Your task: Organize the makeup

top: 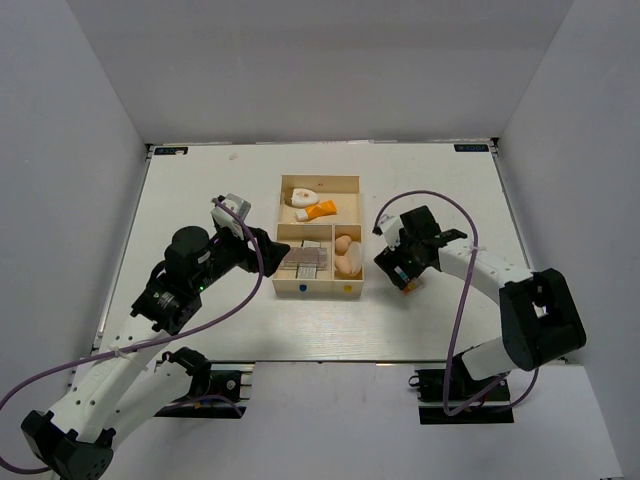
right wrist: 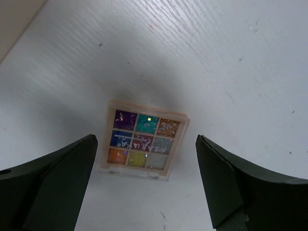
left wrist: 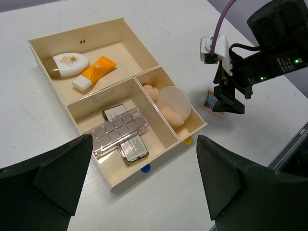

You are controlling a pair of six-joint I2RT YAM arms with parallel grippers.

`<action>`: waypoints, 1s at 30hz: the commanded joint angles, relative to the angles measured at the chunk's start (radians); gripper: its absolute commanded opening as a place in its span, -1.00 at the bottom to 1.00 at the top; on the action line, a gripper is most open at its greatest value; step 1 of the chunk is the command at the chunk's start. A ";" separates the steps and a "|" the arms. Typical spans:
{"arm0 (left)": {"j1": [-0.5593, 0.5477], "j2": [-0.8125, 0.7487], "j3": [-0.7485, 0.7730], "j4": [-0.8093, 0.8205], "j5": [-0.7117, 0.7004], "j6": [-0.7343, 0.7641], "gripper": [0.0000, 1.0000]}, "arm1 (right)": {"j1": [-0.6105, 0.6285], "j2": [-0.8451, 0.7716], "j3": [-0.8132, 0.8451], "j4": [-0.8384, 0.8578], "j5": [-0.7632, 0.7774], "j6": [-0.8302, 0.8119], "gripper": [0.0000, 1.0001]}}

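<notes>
The multicoloured palette lies flat on the white table just right of the wooden box. My right gripper is open and hovers over it, one finger on each side, not touching; both also show in the left wrist view. In the box lie the white teardrop piece and the orange tube at the back, flat palettes front left, and beige sponges under a round puff front right. My left gripper is open and empty by the box's left side.
White walls close the table on three sides. A blue dot and a yellow dot mark the box's front wall. The right arm's purple cable loops above the table. The table's front edge runs near the arm bases.
</notes>
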 commanded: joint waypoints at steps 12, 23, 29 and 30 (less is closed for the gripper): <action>0.005 -0.007 0.030 -0.005 0.024 -0.004 0.96 | -0.030 0.110 0.008 0.038 0.067 0.062 0.78; 0.005 -0.007 0.030 -0.005 0.021 -0.004 0.96 | -0.081 0.163 0.008 -0.016 -0.081 0.051 0.48; 0.005 -0.007 0.030 -0.006 0.018 -0.003 0.96 | -0.075 0.105 0.033 -0.032 -0.100 0.036 0.02; 0.005 -0.007 0.030 -0.006 0.018 -0.004 0.96 | -0.066 0.086 0.044 -0.036 -0.103 0.032 -0.09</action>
